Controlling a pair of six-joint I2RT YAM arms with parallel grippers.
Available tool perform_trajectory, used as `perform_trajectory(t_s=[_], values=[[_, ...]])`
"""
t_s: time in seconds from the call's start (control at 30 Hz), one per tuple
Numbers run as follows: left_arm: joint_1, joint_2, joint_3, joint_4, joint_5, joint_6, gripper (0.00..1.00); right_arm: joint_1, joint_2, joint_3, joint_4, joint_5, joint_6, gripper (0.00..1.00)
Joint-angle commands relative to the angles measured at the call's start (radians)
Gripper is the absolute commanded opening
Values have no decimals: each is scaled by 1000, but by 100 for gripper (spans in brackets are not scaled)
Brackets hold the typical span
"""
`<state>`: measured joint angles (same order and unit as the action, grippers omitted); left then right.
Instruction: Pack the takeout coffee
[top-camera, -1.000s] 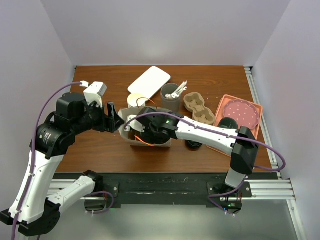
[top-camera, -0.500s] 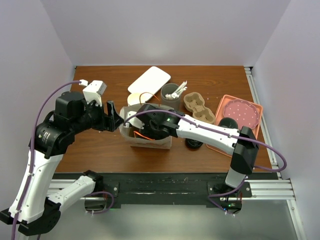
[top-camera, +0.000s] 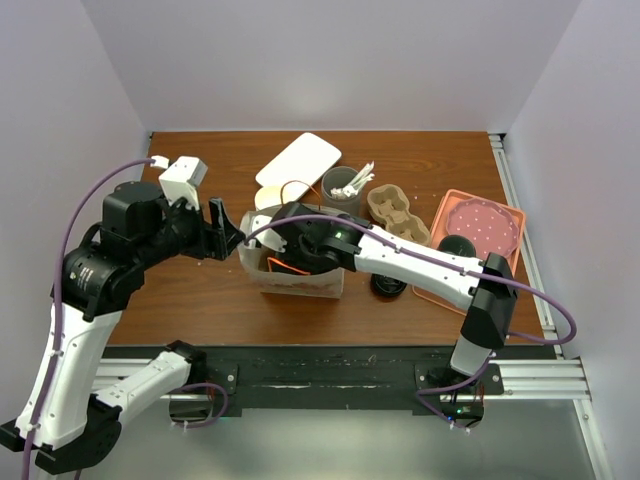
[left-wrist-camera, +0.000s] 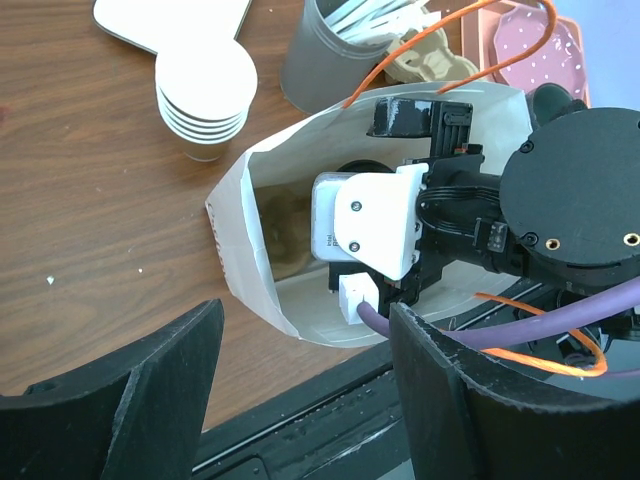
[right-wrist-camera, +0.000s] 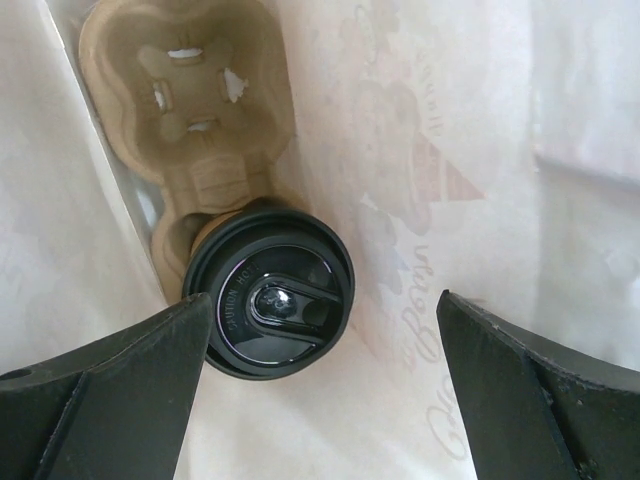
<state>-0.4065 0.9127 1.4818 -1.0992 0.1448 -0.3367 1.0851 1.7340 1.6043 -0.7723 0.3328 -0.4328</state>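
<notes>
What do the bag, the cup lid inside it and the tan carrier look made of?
Bag: thin matte paper, creased, light showing through. Cup lid: glossy black plastic, with reflections and raised lettering. Tan carrier: probably moulded paper pulp, dull and fibrous.

One paper bag (top-camera: 290, 283), one bagged takeout coffee (right-wrist-camera: 270, 305), one cup stack (left-wrist-camera: 207, 95)

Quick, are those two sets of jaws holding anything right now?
Left gripper: jaws open, holding nothing, beside the paper bag.
Right gripper: jaws open inside the bag, over the takeout coffee, not gripping it.
</notes>
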Motion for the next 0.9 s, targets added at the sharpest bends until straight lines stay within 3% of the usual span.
perform_trajectory(t_s=[0.0, 0.87], values=[[-3, 9, 37, 4, 15, 19, 72, -14, -21, 72, 8, 46, 35, 99], [-3, 14, 77, 2, 4, 31, 72, -27, -48, 238, -9, 55, 92, 98]])
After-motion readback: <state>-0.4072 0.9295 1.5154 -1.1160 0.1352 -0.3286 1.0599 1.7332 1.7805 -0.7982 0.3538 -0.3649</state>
